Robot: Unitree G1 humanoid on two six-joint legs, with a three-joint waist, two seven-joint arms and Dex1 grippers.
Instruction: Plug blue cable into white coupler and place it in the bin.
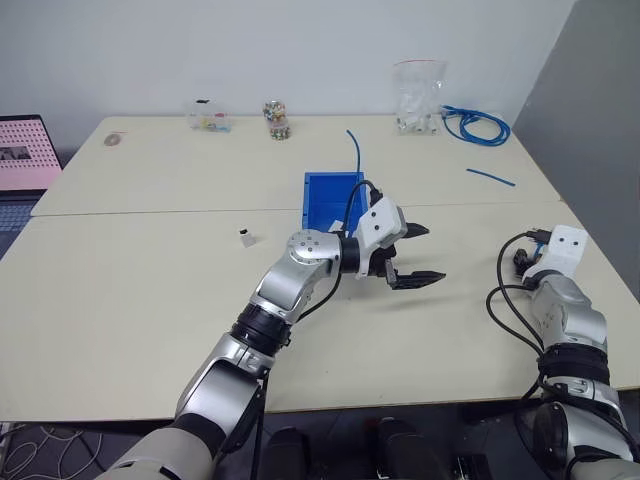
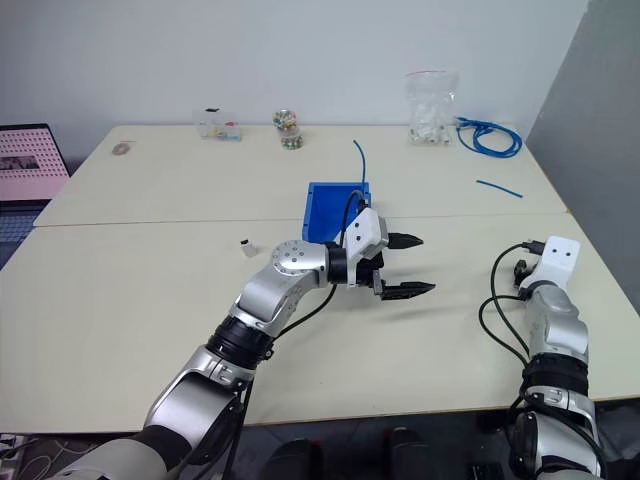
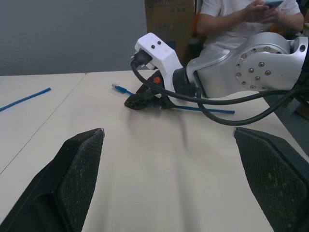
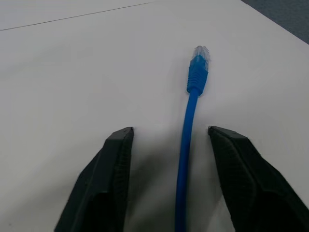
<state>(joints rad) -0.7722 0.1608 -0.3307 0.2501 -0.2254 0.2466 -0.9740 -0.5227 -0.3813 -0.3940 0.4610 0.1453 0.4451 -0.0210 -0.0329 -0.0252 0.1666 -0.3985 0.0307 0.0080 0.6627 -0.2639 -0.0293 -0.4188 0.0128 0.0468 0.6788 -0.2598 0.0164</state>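
Right wrist view gave you the clearest read: the blue cable point(image 4: 186, 145) lay flat on the counter point(image 4: 63, 72), running straight up the gap between the two fingers of the right claw point(image 4: 170, 129), with its plug point(image 4: 198, 65) out ahead of the fingertips. That claw was open, both fingers standing clear of the cable, nothing gripped.

You could judge the cable to be light and limp (a thin round jacket, probably a bit slick), so it would likely droop and swing behind any grip. The plug looked like the one stiff part, with a clear tip that might be fragile. Your best hold was probably on the jacket just behind the plug's boot, close enough that the plug would stay pointed where you aimed it. A grip farther back would have let the end flop.

The left claw point(image 1: 435, 253) hung above the counter in front of the bin point(image 1: 335, 176), fingers spread wide and empty, pointing toward the right arm. The white coupler point(image 1: 245, 238) sat alone on the counter, well apart from the cable and to the left of the bin. It looked tiny, hard and light, so it would likely skid if nudged; you would have wanted to pinch it across its flat sides, leaving the socket face free
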